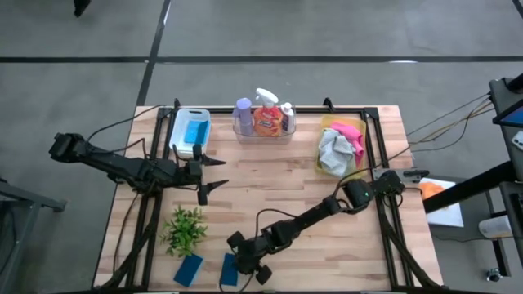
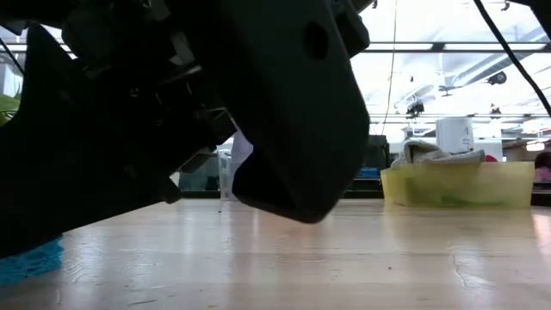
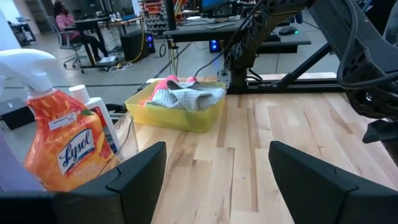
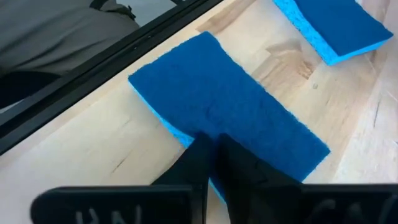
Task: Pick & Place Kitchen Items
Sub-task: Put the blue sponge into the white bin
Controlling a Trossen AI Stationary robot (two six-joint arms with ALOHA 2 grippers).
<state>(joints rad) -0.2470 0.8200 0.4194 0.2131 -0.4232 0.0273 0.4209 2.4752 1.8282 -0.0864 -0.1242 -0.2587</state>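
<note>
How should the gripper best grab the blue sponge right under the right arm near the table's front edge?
Come straight down on the blue sponge and pinch across its short width, near the middle. It lies flat on the table, so only its long side edges offer opposing faces. The right gripper is already on it.

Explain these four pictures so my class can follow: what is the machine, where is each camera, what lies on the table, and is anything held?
Two dark robot arms work at a wooden table. One camera looks straight down, one sits at table height, one rides on each wrist. At the back stand a white tray with a sponge, a clear tray of bottles and a yellow tray of cloths. A plant and two blue sponges lie in front. The left gripper is open and empty, over the table beside the white tray. The right gripper is down at one sponge, fingers close together; whether it grips is unclear.
</note>
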